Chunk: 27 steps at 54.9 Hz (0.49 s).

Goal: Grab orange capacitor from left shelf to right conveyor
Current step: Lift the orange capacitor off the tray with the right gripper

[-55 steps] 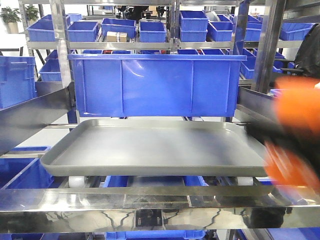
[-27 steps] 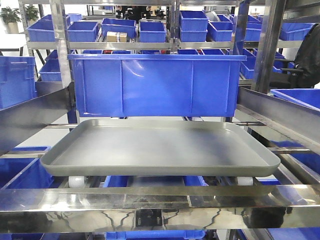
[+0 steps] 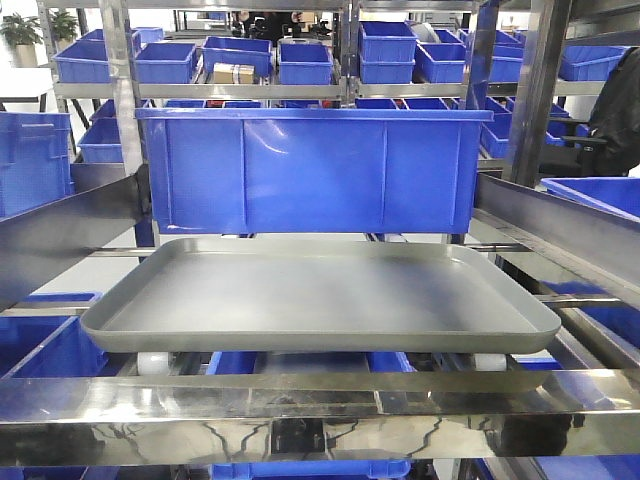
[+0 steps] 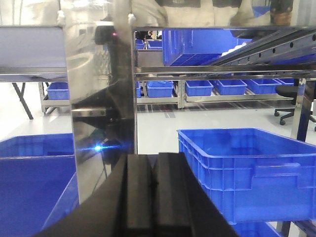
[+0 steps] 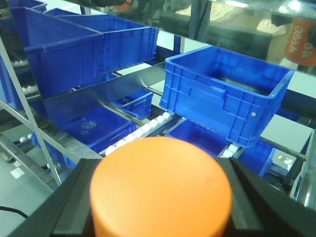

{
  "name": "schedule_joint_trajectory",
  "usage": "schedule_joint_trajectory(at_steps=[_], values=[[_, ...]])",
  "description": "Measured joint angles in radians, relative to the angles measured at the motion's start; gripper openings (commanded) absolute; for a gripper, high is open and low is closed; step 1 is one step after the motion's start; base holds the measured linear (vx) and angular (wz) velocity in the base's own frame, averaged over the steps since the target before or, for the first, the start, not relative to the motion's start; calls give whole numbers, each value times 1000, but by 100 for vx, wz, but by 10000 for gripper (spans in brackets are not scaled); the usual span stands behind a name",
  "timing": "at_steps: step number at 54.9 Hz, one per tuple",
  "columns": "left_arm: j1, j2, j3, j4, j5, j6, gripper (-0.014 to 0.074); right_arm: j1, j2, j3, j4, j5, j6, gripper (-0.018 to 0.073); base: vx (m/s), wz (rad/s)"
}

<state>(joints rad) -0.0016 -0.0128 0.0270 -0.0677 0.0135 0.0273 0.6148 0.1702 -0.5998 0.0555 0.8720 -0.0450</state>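
The orange capacitor [image 5: 160, 190] fills the bottom of the right wrist view, seen top-on, with my right gripper [image 5: 160, 202] shut on it and a black finger [image 5: 69, 202] on either side. My left gripper [image 4: 151, 170] is shut, its two black fingers pressed together with nothing between them. The front view shows the left shelf [image 3: 300, 400] with its shiny steel rail, the shallow grey tray [image 3: 320, 340] with nothing in it, and a large blue bin [image 3: 310, 170] behind. Neither gripper appears in the front view. The right conveyor is out of view.
Below and beyond the held capacitor stand blue bins [image 5: 224, 91] on roller rails [image 5: 143, 128] with steel frames. Ahead of the left gripper are a shiny steel post [image 4: 101, 98] and a blue bin [image 4: 247, 168]. More racks of blue bins [image 3: 240, 55] stand in the background.
One second ago the right gripper with the orange capacitor blurred past the tray's right edge in the front view. It has since left that view. The tray and shelf have not moved.
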Motion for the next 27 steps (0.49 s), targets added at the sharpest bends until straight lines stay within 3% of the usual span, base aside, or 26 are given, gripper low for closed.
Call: schedule_joint_trajectory(at_steps=[27], values=[[0, 0, 0, 0, 0, 0, -6, 0, 0, 0, 0, 1, 0, 209, 0, 0]])
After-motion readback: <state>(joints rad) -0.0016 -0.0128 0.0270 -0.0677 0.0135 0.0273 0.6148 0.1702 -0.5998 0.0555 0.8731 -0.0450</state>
